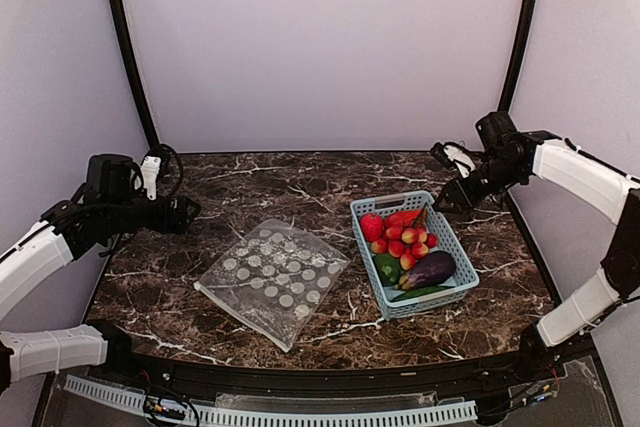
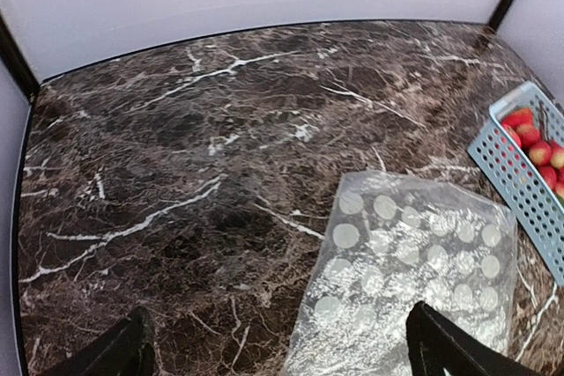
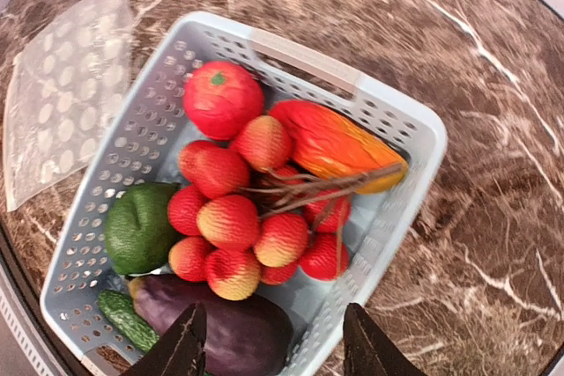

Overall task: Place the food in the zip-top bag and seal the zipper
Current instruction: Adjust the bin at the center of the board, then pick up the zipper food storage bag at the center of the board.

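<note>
The zip-top bag (image 1: 275, 279), clear with white dots, lies flat on the table left of centre; it also shows in the left wrist view (image 2: 414, 270) and the right wrist view (image 3: 66, 85). I cannot make out its zipper. The food sits in a light-blue basket (image 1: 462, 247): red and red-yellow round pieces (image 3: 233, 222), a purple eggplant (image 3: 229, 328) and a green cucumber (image 3: 123, 314). My left gripper (image 1: 185, 212) hangs open above the table left of the bag, holding nothing (image 2: 282, 354). My right gripper (image 1: 448, 197) hovers open over the basket's far right corner, also holding nothing (image 3: 273, 350).
The dark marble table (image 1: 300, 187) is walled by white panels with black poles at the back corners. The basket (image 3: 308, 55) also holds a red tomato (image 3: 222, 99), a green fruit (image 3: 139, 228) and an orange-red piece (image 3: 330, 143). A white cable strip (image 1: 300, 415) runs along the near edge.
</note>
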Controlling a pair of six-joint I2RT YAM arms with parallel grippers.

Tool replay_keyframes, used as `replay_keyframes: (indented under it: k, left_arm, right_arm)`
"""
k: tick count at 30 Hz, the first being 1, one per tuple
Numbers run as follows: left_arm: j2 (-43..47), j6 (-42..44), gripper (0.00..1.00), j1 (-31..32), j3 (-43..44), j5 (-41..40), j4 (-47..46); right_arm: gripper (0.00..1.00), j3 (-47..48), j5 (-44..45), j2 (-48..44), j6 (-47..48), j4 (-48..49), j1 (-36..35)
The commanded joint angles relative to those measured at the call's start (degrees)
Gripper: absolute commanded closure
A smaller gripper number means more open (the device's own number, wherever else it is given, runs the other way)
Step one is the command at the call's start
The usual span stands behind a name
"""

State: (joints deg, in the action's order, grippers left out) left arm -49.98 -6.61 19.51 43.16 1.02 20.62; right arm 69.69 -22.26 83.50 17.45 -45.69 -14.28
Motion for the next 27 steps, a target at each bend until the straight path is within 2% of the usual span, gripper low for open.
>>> replay_keyframes:
  k: [1, 5, 7, 10, 13, 19, 24, 27]
  left_arm:
    - [-2.4, 13.9, 0.01, 7.5, 4.1, -1.3, 5.7]
    - [-9.4, 26.2, 0.01, 17.8, 10.8, -7.7, 13.0]
    - [-13.1, 32.0, 0.04, 22.4, 13.1, -11.3, 17.9]
    - [-16.9, 38.9, 0.19, 28.0, 12.5, -15.3, 23.3]
    - [-17.7, 40.0, 0.33, 33.6, 10.6, -15.3, 25.5]
    - [-15.7, 39.9, 0.47, 41.6, 7.1, -17.3, 24.0]
    - [-19.2, 40.4, 0.51, 46.6, 4.3, -17.4, 21.7]
    - [-23.9, 41.1, 0.67, 47.7, 3.4, -18.0, 20.2]
  right_arm:
    - [0.51, -0.3, -5.7, -3.5, 6.5, 1.6, -4.7]
    - [0.53, -1.6, -9.8, -4.9, 7.2, 2.2, -5.8]
    - [0.54, -2.7, -10.9, -5.5, 7.6, 2.9, -5.8]
    - [0.55, -5.5, -11.7, -7.0, 8.3, 5.7, -5.8]
    - [0.56, -8.9, -12.2, -9.2, 8.6, 9.0, -5.8]
    - [0.57, -17.2, -11.4, -13.9, 8.3, 18.7, -5.5]
    - [0.57, -20.3, -6.2, -16.0, 9.8, 22.2, -5.4]
    - [0.57, -21.1, -4.4, -16.6, 9.4, 22.5, -5.3]
